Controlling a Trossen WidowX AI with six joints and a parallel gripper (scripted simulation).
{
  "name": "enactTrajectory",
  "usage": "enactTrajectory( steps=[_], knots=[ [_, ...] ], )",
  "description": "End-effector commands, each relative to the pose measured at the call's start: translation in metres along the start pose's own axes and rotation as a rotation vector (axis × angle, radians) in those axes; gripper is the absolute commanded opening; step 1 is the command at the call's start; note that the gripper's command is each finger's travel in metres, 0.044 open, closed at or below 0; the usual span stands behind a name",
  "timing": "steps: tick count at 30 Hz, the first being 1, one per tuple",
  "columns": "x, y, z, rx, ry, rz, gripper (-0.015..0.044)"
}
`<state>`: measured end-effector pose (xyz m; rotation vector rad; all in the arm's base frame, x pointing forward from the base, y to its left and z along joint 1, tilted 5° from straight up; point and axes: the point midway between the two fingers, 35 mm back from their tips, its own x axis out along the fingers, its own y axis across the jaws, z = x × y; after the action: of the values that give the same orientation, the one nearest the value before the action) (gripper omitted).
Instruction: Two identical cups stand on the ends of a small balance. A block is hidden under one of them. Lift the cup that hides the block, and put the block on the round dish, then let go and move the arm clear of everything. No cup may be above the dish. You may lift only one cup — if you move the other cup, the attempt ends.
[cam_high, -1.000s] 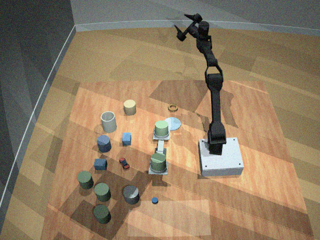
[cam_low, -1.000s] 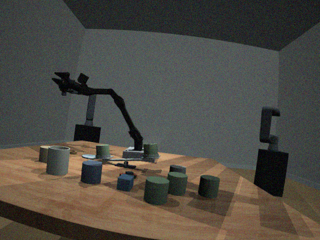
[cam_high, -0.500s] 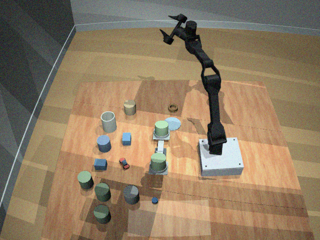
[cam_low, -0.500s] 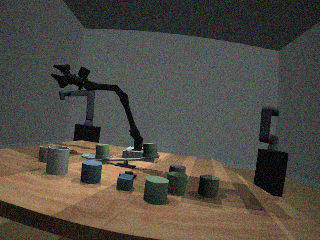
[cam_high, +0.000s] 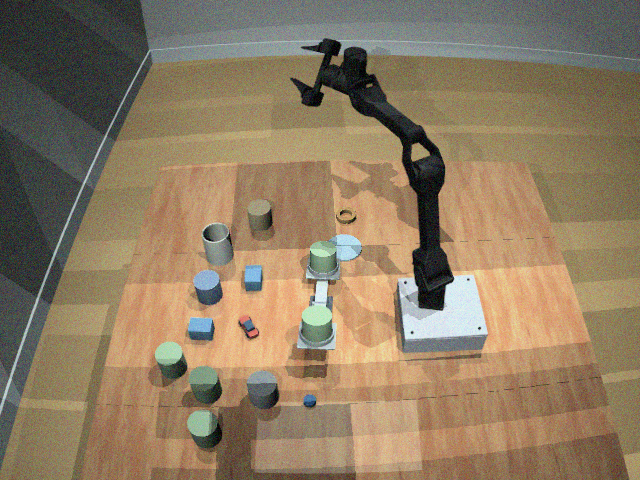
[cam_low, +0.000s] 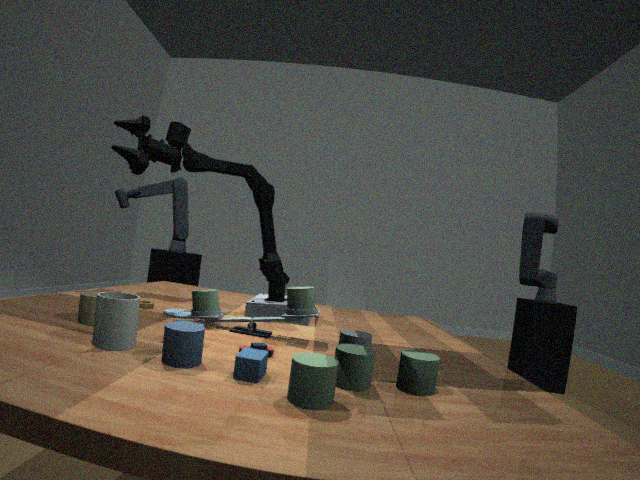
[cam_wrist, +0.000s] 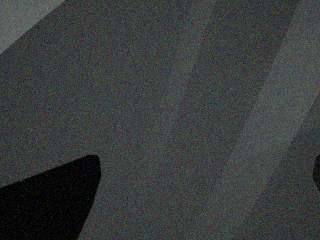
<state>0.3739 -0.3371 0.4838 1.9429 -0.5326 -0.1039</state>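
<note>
Two green cups stand on the balance. The far cup is on the pan beside the pale blue round dish; the near cup is on the other pan. The beam is tilted, and the dish-side end looks lower. Nothing shows on the dish, though the far cup hides part of its edge in the top view. No hidden block is visible. My gripper is open and empty, high up beyond the table's far edge, away from cups and dish.
A brass ring lies beyond the dish. A tan cylinder, grey open mug, blue cylinder, two blue boxes and toy car lie left. Several green and grey cylinders and a small blue disc lie nearer.
</note>
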Motion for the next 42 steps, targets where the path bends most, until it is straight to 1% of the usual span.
enactTrajectory(
  steps=[1, 10, 20, 31, 42],
  knots=[
    [-0.004, -0.022, -0.028, -0.055, 0.004, -0.057, 0.044],
    [-0.023, -0.061, -0.083, -0.183, 0.037, -0.163, 0.044],
    [-0.057, -0.103, -0.134, -0.346, 0.095, -0.282, 0.044],
    [-0.108, -0.146, -0.177, -0.554, 0.189, -0.406, 0.044],
    [-0.169, -0.186, -0.204, -0.791, 0.323, -0.515, 0.044]
  ],
)
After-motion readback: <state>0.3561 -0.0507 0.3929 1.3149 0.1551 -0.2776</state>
